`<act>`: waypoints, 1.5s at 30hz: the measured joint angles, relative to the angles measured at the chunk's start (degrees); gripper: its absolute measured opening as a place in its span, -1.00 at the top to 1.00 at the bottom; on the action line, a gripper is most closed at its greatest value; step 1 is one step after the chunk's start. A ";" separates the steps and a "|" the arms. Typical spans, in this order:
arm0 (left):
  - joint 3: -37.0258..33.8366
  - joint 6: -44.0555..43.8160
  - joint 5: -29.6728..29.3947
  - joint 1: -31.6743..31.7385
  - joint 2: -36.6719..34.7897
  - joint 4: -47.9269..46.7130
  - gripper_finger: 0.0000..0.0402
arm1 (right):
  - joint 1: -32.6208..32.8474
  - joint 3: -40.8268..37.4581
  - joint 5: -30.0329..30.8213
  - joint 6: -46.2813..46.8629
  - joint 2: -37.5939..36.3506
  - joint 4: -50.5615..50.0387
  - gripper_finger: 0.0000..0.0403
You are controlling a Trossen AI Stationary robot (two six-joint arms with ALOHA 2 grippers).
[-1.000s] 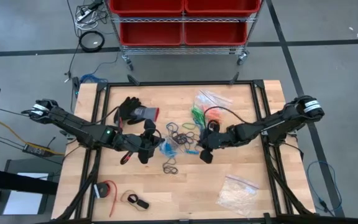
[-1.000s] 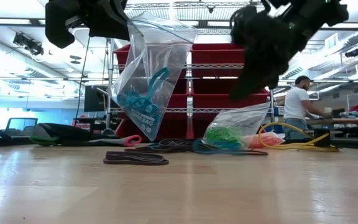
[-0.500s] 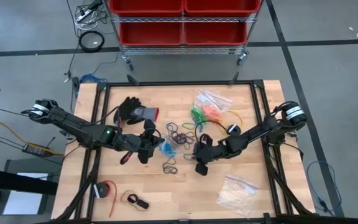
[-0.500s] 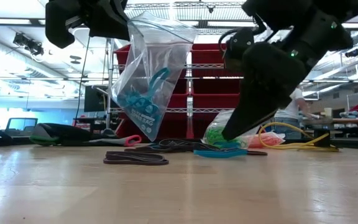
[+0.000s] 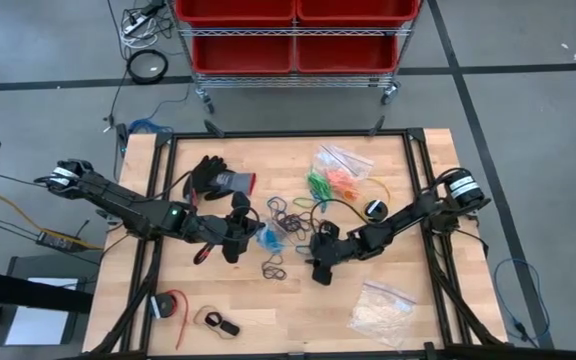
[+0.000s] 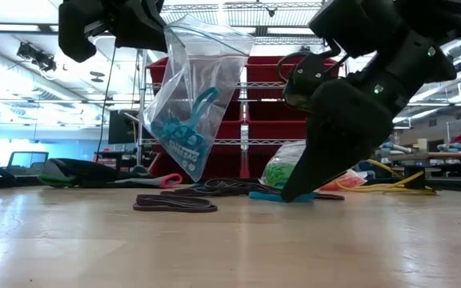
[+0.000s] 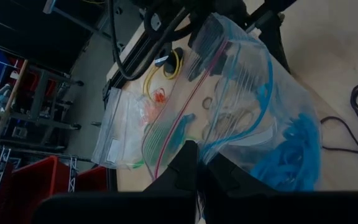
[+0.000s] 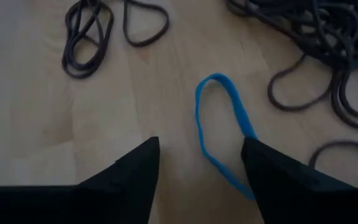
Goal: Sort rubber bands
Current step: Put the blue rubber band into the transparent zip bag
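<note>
Pickup step. Right claw (image 8: 197, 165) released, fingers spread low over a blue rubber band (image 8: 222, 134) on the worktop (image 5: 298, 300). Left claw (image 6: 110, 24) clenched on clear bag (image 6: 186, 96) of blue bands, held aloft. Next: lower, pinch the band.

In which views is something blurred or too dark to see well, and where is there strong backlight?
Low view: bright ceiling lights behind leave the right gripper a near-black silhouette. Right wrist view: its fingers are dark and soft-edged, while the blue rubber band on the table is fairly clear. Left wrist view: the left gripper is a dark shape; the clear bag looks sharp.
</note>
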 joint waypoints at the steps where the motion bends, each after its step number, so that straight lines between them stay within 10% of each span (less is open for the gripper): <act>1: 0.00 -0.02 0.02 0.00 0.00 -0.06 0.94 | 0.15 0.17 0.41 0.05 0.32 -0.05 -0.10; 12: 0.00 0.00 0.02 0.00 0.00 -0.01 0.94 | 1.91 0.08 6.34 0.35 3.21 -0.07 0.93; 26: 0.00 0.00 -0.01 0.00 0.00 -0.11 0.94 | 3.14 -0.36 4.66 -2.25 -11.57 -1.44 1.00; 34: 0.00 -0.01 0.02 0.00 0.00 -0.17 0.94 | 4.21 -0.18 6.54 -9.46 -20.19 14.25 1.00; 45: 0.00 0.00 0.00 0.00 0.01 -0.16 0.94 | 1.85 17.14 4.07 -20.57 -13.54 9.90 1.00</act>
